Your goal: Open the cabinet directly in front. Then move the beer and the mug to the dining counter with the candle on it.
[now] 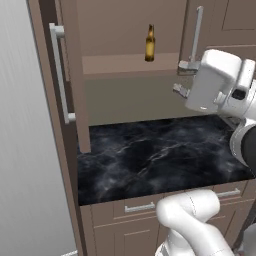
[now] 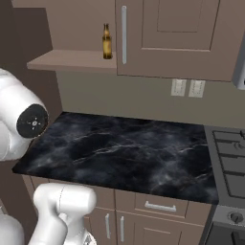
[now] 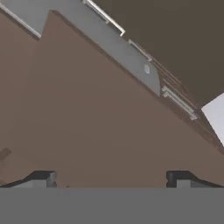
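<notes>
A: How is the gripper (image 3: 111, 177) sitting?

B: Its jaws are standing wide apart, grasping nothing. In the hand view the two dark fingertips (image 3: 41, 177) are rising at the bottom with plain brown wood between and beyond them. In the left base view the hand is hanging by the lower edge of the right cabinet door, close to its silver bar handle (image 1: 196, 35).

A: And the cabinet (image 1: 70, 75) itself?

B: Its left door is standing swung out toward the camera, edge-on, with the long vertical handle (image 1: 59, 75) facing left. The right door (image 2: 167, 36) is lying closed. The shelf (image 2: 72, 61) inside is showing bare wood.

A: Where is the beer (image 1: 149, 43) sitting?

B: Upright on that shelf, near its right end, just beside the closed door's handle in the right base view (image 2: 107, 42). It is standing well apart from the gripper.

A: Below that?

B: A black marble worktop (image 1: 160, 155) is lying over brown drawer fronts. A stove (image 2: 229, 162) is touching its right edge, and two wall outlets (image 2: 186, 87) are sitting on the backsplash.
</notes>
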### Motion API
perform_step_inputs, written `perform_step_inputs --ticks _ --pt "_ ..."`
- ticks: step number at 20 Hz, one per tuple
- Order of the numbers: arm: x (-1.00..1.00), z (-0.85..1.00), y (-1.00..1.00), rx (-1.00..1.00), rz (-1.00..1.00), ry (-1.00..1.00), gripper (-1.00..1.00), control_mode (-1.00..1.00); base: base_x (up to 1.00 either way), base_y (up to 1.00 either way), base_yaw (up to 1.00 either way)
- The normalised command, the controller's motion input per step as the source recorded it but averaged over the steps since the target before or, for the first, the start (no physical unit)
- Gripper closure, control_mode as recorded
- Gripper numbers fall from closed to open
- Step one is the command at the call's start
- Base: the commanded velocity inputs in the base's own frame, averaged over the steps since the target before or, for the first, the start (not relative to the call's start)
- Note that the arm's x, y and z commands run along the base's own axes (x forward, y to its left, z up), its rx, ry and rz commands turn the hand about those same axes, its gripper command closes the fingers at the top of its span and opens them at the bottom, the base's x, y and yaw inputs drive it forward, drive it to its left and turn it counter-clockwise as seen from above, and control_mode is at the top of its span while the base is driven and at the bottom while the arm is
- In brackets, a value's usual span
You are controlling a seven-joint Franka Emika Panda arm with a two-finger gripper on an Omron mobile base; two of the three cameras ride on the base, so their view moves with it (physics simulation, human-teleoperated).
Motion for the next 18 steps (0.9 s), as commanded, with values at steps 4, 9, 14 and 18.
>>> perform_step_inputs --ticks 4,9,14,18 --pt "-0.06 0.0 -0.26 0.41 -0.19 0.47 -1.0 -1.0 0.0 0.0 0.0" --pt "0.07 0.0 -0.26 0.48 -0.06 0.53 -1.0 -1.0 0.0 0.0 0.0" --pt "0.21 0.0 -0.4 0.55 0.0 0.51 -1.0 -1.0 0.0 0.0 0.0" --pt "0.26 0.0 -0.62 0.57 0.0 0.47 -1.0 -1.0 0.0 0.0 0.0"
